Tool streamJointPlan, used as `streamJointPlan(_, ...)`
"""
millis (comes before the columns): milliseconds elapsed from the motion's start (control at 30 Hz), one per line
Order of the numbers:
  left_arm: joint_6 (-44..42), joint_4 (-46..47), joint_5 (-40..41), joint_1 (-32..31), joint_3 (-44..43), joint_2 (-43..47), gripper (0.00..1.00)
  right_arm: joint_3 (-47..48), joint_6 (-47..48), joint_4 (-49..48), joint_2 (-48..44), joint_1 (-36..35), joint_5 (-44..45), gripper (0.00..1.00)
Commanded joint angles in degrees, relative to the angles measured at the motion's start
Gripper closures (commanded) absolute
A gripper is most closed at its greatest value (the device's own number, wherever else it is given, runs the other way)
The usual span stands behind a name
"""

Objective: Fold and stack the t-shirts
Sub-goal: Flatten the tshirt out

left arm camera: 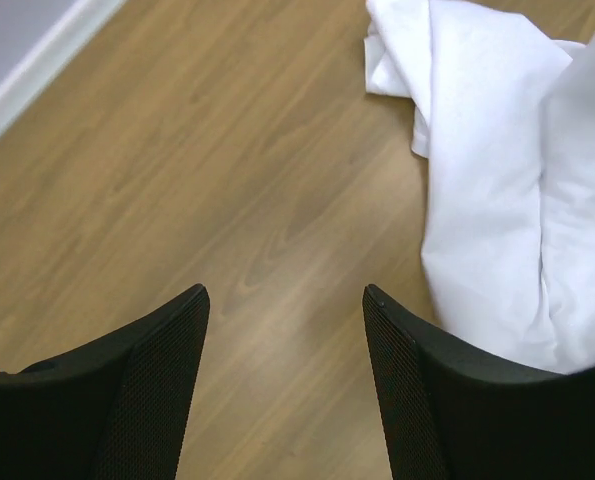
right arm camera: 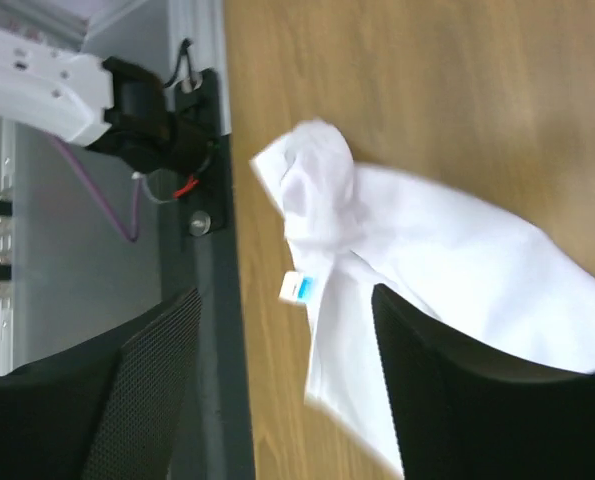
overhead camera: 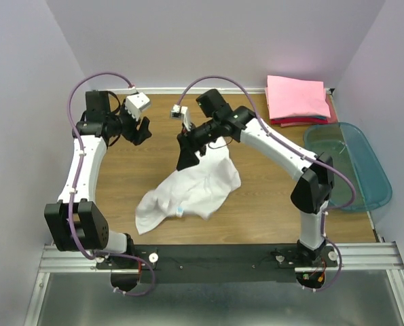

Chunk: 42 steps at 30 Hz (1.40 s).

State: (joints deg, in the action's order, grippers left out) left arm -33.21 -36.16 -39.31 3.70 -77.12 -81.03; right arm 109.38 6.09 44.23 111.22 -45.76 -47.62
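Lettering is scarce from where I stand. The only label I can find is a small blue-and-white tag (right arm camera: 297, 287) at the collar of the white t-shirt (overhead camera: 188, 190), and its print is too blurred to read. In the right wrist view the tag shows just between the fingertips of the right gripper (right arm camera: 285, 295), down on the cloth below them.

The right gripper's jaws are spread wide with nothing pinched in them. The crumpled white t-shirt lies loose on the wooden table (overhead camera: 120, 176), beneath this gripper and spreading toward the near side. In the top view the gripper and its forearm cover part of the shirt's far edge.

The left gripper (overhead camera: 142, 129) is likewise wide apart and empty, hanging over bare wood. The white cloth lies off to its right and nearer the arm bases, apart from it.

Well off to the right of the right gripper, at the back corner of the table, a folded pink t-shirt (overhead camera: 297, 95) rests on a red one (overhead camera: 291, 123), of which only a thin edge shows. Just nearer than that stack sits a translucent teal bin (overhead camera: 364, 163), partly hidden by the right arm's elbow.

Past the right gripper's fingers, its own camera also catches the black mounting rail (right arm camera: 212, 250) at the table's near edge and a purple cable (right arm camera: 117, 205) beside it.
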Motion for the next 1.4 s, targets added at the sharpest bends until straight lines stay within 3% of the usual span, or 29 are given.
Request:
streamJointPlan(0,-3.77,-5.48,-2.18,0.69,2.94,0.88,0.29,0.49,-0.64,-1.78,-1.36,7.16,2.79,0.20)
streamJointPlan(133,-10.96,-11.10,-1.03,0.52,3.82,-2.10,0.26,-3.90,1.37,-1.16,0.31,15.42,5.94,0.20)
streamJointPlan(167,-12.22,-12.25,-0.42,0.08,3.82,-2.72,0.26,-5.13,3.47,-1.07,1.27,16.74,11.35,0.20)
streamJointPlan(300,-17.32,-16.04,8.51,-7.18,6.80,-4.40,0.26,-6.20,5.95,-1.16,6.97,17.19,19.13,0.20)
streamJointPlan(467,-16.10,-10.52,16.54,-13.80,14.88,-4.39,0.26,2.30,4.11,-1.25,16.91,17.63,26.76,0.21)
streamJointPlan(667,-12.68,-6.12,21.27,-17.14,17.17,-9.22,0.26,9.88,1.12,-1.16,26.50,19.65,26.43,0.23)
streamJointPlan(767,-10.56,-2.17,25.06,-18.38,18.41,-12.12,0.26,10.32,0.95,-1.16,27.64,20.18,25.04,0.30)
streamJointPlan(800,-9.95,-0.50,25.94,-18.30,18.50,-13.00,0.27,10.41,0.86,-1.25,27.56,20.70,24.33,0.41)
streamJointPlan(867,-8.72,-0.14,26.56,-18.38,17.72,-15.89,0.32,10.50,0.24,-1.25,26.77,22.10,22.49,0.53)
streamJointPlan(900,-8.36,-0.14,26.30,-18.38,17.19,-16.78,0.34,10.50,0.07,-1.25,26.25,22.72,21.61,0.66)
streamJointPlan(1033,-7.31,-1.97,20.34,-18.38,13.32,-19.95,0.45,7.79,0.06,-1.16,23.17,25.27,18.27,1.00)
streamJointPlan(1167,-7.92,-4.62,14.44,-18.47,8.49,-22.23,0.73,3.22,1.82,-1.25,18.60,26.51,16.33,1.00)
streamJointPlan(1200,-8.10,-4.71,14.61,-18.38,7.78,-22.58,0.88,2.33,2.35,-1.34,17.73,26.60,16.33,0.99)
streamJointPlan(1233,-8.18,-4.88,15.22,-18.21,6.82,-23.28,0.96,1.63,2.79,-1.42,16.32,26.95,16.24,0.99)
streamJointPlan(1267,-8.27,-5.14,16.45,-17.95,4.11,-23.64,1.00,0.58,3.22,-1.34,15.79,27.21,16.33,0.99)
streamJointPlan(1367,-8.36,-6.98,17.51,-16.36,-2.13,-25.57,1.00,-0.22,3.58,-1.25,14.12,28.70,16.24,0.99)
